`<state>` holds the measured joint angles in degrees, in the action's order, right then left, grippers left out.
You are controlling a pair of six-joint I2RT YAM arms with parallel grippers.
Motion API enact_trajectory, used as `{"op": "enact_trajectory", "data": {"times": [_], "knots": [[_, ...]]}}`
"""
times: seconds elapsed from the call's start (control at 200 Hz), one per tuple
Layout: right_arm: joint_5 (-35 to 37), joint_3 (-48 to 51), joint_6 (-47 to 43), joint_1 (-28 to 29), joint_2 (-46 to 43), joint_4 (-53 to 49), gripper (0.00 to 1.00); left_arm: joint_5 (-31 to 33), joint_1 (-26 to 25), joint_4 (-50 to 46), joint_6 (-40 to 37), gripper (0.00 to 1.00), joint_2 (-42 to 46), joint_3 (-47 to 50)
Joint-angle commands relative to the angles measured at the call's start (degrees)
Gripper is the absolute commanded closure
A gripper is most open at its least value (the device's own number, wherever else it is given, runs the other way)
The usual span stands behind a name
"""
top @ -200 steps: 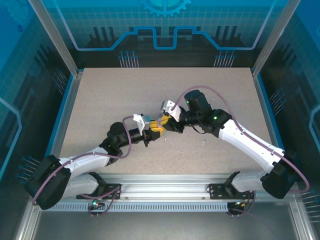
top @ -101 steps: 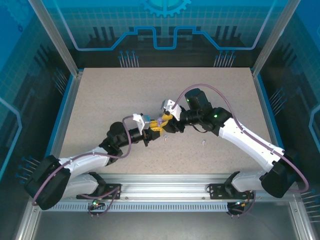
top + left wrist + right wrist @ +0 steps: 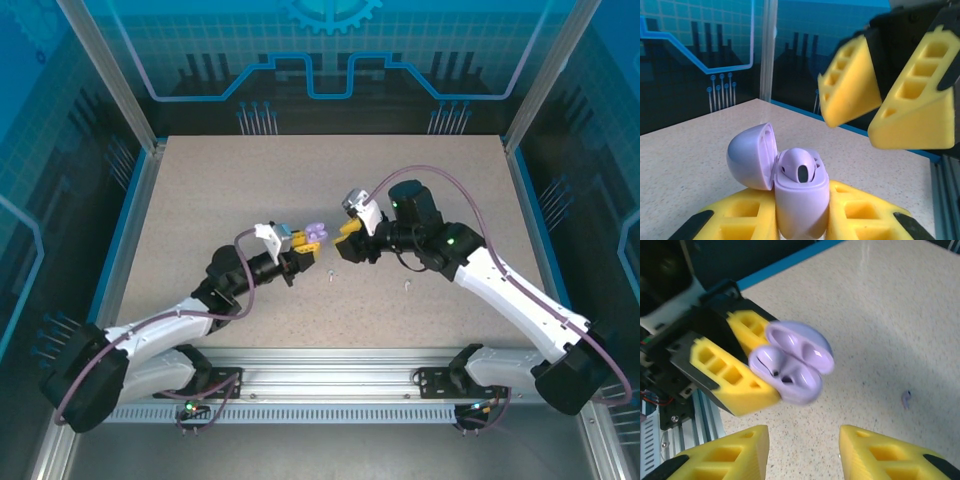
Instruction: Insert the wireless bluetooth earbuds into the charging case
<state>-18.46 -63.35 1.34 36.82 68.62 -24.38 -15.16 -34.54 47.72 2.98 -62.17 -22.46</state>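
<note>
The left claw (image 3: 299,241) gripped the open purple case (image 3: 801,202) — one purple earbud (image 3: 799,167) seated inside — while the right claw (image 3: 802,437) stood parted, empty, just beside it.

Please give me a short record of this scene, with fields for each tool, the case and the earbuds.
left tool: shut on the charging case
right tool: open, empty, facing the case without touching it
lid: open, tipped back
seated earbud: purple, in the case
loose on the table: purple earbud, white earbud
</note>
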Motion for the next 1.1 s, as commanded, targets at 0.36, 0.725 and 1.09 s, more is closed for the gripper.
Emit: {"op": "enact_trajectory", "data": {"times": [0.36,0.725,1.09], "knots": [[15.2,-5.97,16.13,-0.87,9.37,-10.78,0.59,8.65,6.0,-16.1,2.38,0.76,11.85,2.64],[22.09,-22.59,17.06,0.07,33.14,-20.14,0.65,14.33,6.16,-24.27,2.97,0.76,18.85,3.39],[22.23,-40.18,7.87,0.03,52.29,-20.68,0.67,14.33,6.26,-25.48,3.82,0.76,20.42,3.66]]}}
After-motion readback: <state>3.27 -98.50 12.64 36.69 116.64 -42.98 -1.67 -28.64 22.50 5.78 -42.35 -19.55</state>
